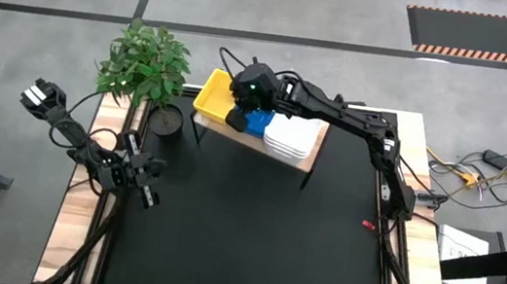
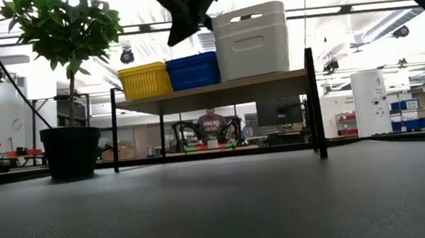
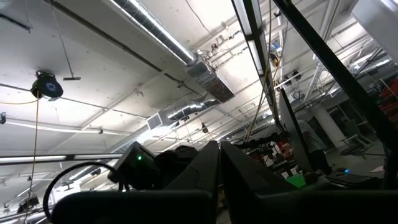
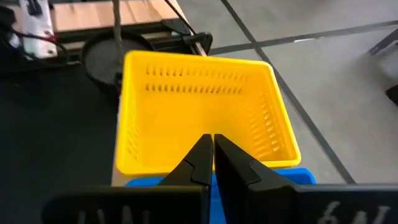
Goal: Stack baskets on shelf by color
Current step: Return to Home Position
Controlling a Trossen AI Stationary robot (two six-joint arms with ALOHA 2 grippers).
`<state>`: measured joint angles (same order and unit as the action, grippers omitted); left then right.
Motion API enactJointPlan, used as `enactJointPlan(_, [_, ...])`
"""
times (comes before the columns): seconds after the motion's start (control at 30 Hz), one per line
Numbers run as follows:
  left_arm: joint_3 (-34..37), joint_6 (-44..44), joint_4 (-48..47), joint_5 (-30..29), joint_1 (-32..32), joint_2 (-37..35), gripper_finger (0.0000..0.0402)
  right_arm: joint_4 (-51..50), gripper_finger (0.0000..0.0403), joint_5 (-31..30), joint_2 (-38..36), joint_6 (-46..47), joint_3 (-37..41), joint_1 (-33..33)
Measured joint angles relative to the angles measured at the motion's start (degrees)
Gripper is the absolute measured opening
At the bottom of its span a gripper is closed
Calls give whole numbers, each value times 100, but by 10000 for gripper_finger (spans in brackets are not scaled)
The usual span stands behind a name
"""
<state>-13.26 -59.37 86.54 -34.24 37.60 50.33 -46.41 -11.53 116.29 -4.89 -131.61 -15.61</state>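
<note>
Baskets in blue [image 4: 301,176] lie just under right fingers [image 4: 199,163], clenched empty; left fingers [image 3: 204,171] clenched too.

blue baskets [image 4: 303,177] mostly behind right gripper [image 4: 212,138]

Yellow, blue, white baskets [image 2: 192,71] side by side on shelf [image 2: 218,92]

We see soft, even overhead light in the high view; the black tabletop [image 1: 250,240] looks matte, with only faint shadows. In the low view, bright light from behind leaves the plant [image 2: 63,32] a dark silhouette. In the left wrist view, ceiling light strips [image 3: 155,31] glare white. The yellow basket [image 4: 199,118] is brightly and evenly lit.
</note>
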Motion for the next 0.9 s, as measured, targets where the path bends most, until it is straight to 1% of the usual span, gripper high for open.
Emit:
enactJointPlan(0.13, [1, 4, -2, 0, -1, 14, 0, -92, 8, 64, -105, -51, -54, 80])
enactJointPlan(0.23, [74, 38, -84, -42, 1, 10, 0, -237, 8, 688, -523, -194, -42, 275])
enactJointPlan(0.3, [167, -161, -395, -49, 2, -32, 0, -249, 8, 994, -840, -309, 161, 513])
enactJointPlan(0.4, [242, -293, -1177, -67, 2, -277, 0, -187, 8, 944, -1244, -525, 743, 1090])
enactJointPlan(0.5, [179, -139, -2602, -57, 2, -643, 0, 251, 8, 583, -1687, -567, 1739, 1820])
enactJointPlan(0.57, [29, 324, -3524, 93, -8, -886, 0, 841, 8, 306, -2112, -581, 2577, 2281])
enactJointPlan(0.6, [-69, 578, -3977, 278, -19, -1003, 0, 1178, 8, 195, -2337, -616, 3020, 2501])
enactJointPlan(0.67, [-280, 1161, -5101, 1015, -63, -1189, 0, 1825, 8, -8, -2764, -637, 3951, 2857])
enactJointPlan(0.73, [-536, 1816, -6752, 2002, -146, -1330, 0, 2511, 9, -288, -3130, -605, 4880, 3172])
enactJointPlan(0.77, [-638, 2154, -7574, 2395, -170, -1380, 0, 2802, 9, -408, -3286, -608, 5332, 3313])
enactJointPlan(0.8, [-684, 2522, -8211, 2586, -183, -1402, 0, 3074, 8, -501, -3459, -627, 5763, 3450])
enactJointPlan(0.83, [-695, 2997, -8666, 2623, -188, -1431, 0, 3387, 8, -608, -3644, -635, 6192, 3577])
enactJointPlan(0.9, [-676, 3876, -8905, 2452, -190, -1559, 0, 4038, 8, -795, -4120, -647, 6927, 3801])
